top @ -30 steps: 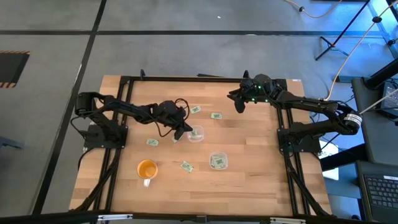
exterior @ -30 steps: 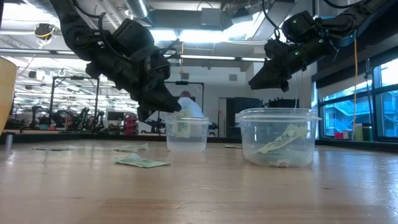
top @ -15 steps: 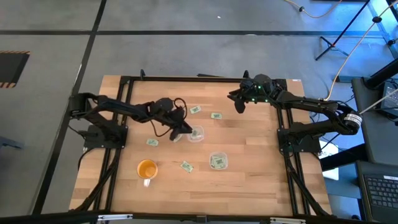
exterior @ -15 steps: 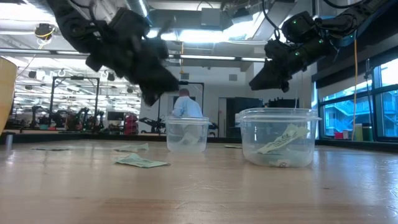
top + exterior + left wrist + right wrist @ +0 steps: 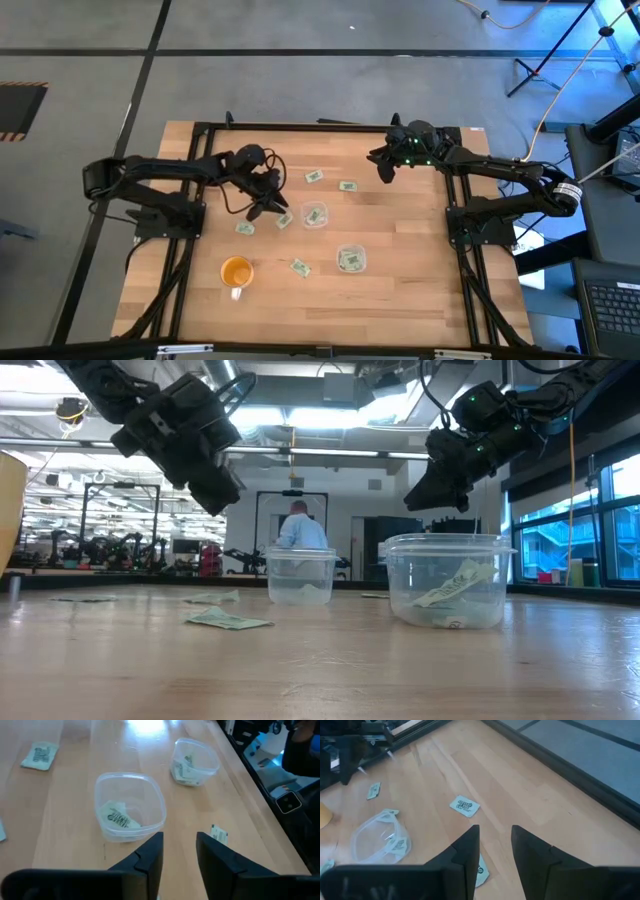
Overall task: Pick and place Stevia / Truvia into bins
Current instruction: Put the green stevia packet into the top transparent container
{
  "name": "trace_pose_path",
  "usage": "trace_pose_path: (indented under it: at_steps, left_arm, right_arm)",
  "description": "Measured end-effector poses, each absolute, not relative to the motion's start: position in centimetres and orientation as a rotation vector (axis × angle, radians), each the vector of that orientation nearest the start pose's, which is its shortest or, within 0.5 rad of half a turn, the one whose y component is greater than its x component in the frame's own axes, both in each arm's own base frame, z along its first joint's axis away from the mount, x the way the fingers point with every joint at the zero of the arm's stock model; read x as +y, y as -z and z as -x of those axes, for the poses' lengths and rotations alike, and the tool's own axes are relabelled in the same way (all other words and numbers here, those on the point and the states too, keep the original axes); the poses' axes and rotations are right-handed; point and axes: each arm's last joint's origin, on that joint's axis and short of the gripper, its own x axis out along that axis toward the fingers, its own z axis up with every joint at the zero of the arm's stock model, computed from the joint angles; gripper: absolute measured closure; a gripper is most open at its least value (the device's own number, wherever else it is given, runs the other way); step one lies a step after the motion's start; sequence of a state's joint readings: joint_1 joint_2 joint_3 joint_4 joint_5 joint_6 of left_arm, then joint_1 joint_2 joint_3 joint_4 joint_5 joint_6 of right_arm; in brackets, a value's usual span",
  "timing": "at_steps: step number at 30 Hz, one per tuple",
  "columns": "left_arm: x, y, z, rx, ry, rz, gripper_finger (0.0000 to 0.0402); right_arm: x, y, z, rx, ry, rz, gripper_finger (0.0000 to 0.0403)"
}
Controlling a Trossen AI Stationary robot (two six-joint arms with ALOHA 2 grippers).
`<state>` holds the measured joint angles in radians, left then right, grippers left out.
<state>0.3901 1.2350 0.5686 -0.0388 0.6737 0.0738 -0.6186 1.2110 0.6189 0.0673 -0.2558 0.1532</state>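
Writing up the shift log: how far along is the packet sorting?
Done: both clear round plastic cups hold packets, the far cup one and the near cup several. In hand: nothing; the left gripper hangs open and empty beside the far cup, the right gripper waits open. Left: about five pale green paper packets lie loose on the wooden table.

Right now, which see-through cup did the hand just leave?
Start at the orange cup near the table's front. Of the two clear cups, take the one nearer the middle, close to the left hand. It holds a single packet; the other cup holds several.
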Motion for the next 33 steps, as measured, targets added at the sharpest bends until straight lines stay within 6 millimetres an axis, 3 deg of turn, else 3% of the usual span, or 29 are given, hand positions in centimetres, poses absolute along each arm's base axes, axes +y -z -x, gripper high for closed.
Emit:
trace_pose_path:
  at_steps: [8, 12, 19, 33]
  left_arm:
    - [8.2, -18.7, -21.8, 0.628, 0.244, 0.331, 0.0237]
    - [9.3, -18.9, -22.9, 0.682, 0.231, 0.342, 0.0239]
    - [10.0, -17.1, -24.2, 0.852, 0.300, 0.319, 0.0248]
    - [10.6, -15.1, -25.8, 0.793, 0.368, 0.140, 0.0249]
  right_arm:
    - [-13.7, -21.6, -20.5, 0.445, 0.397, -0.394, 0.0286]
    - [-13.7, -21.6, -20.5, 0.445, 0.397, -0.394, 0.0286]
    - [-13.7, -21.6, -20.5, 0.444, 0.397, -0.393, 0.0286]
    - [-13.7, -21.6, -20.5, 0.445, 0.397, -0.393, 0.0286]
